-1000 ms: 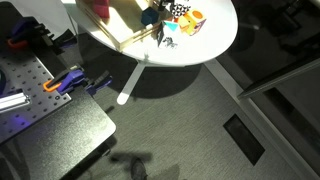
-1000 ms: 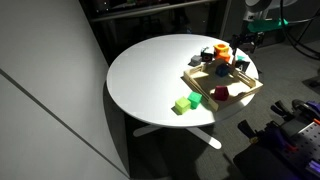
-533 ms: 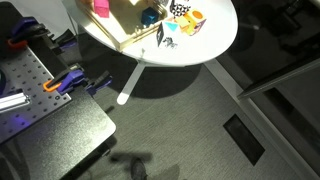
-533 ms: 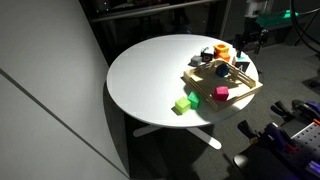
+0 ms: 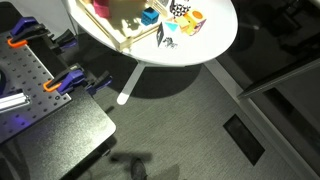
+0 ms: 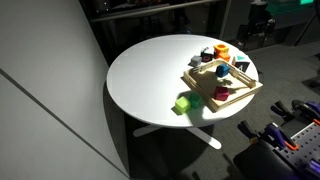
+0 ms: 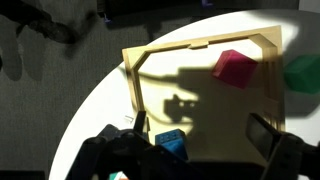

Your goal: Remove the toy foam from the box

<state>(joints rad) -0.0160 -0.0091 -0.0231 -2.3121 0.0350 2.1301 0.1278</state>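
The box (image 7: 200,45) is a shallow light-wood tray on the round white table, seen in both exterior views (image 6: 205,88) (image 5: 125,38). In it lie a pink block (image 7: 233,68) and a darker blue cube (image 7: 170,144). A pale turquoise sliver (image 7: 120,175) shows at the bottom edge of the wrist view, mostly hidden by my gripper. I cannot tell whether it is the toy foam or whether it is inside the box. My gripper (image 7: 200,132) is open and empty above the box. It casts a shadow on the box floor. In an exterior view it hangs high over the table's far edge (image 6: 257,22).
Green blocks (image 6: 183,102) lie on the table outside the box's near corner. A yellow patterned cup (image 5: 190,18) and small dark toys (image 5: 166,32) stand beside the box. The table edge is near on that side.
My gripper has risen and drawn back from the box in the exterior view. The blocks in the box have not moved.
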